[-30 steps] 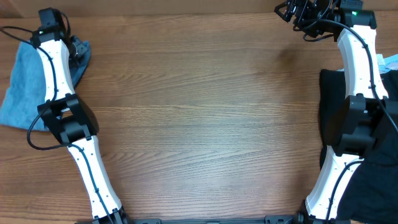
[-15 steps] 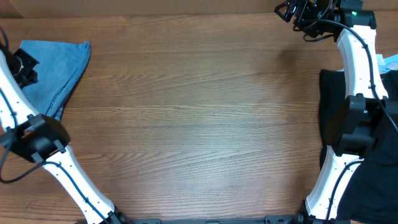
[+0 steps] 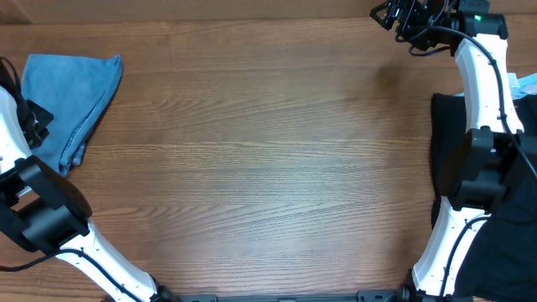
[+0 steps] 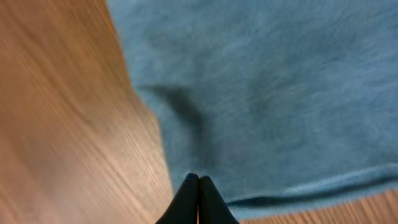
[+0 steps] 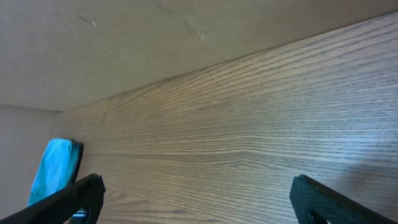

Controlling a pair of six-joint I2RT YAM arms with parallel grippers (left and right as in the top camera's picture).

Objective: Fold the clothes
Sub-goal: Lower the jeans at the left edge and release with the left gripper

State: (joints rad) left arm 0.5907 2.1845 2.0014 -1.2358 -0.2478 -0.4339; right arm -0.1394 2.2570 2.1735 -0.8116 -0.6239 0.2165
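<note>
The clothes [image 3: 67, 96] are light blue denim jeans, lying folded in a flat bundle at the table's far left. My left gripper [image 3: 33, 117] hovers by the bundle's left edge. In the left wrist view its black fingertips [image 4: 199, 182] are pressed together over the denim [image 4: 267, 93], with nothing pinched between them. My right gripper [image 3: 403, 17] stands wide open at the far right corner, well away from the jeans. Its two fingers [image 5: 68, 199] frame bare wood, and the jeans [image 5: 56, 168] show as a small blue patch far off.
A black garment [image 3: 453, 143] lies along the right edge under my right arm, with a scrap of pale cloth [image 3: 527, 82] beside it. Wood-grain tabletop [image 3: 268, 159] spans the middle. A beige wall [image 5: 124, 43] runs behind the table's far edge.
My left arm has swung left across the jeans to the table's left edge, uncovering most of the folded bundle. The gripper stayed shut. The right arm has not moved.
</note>
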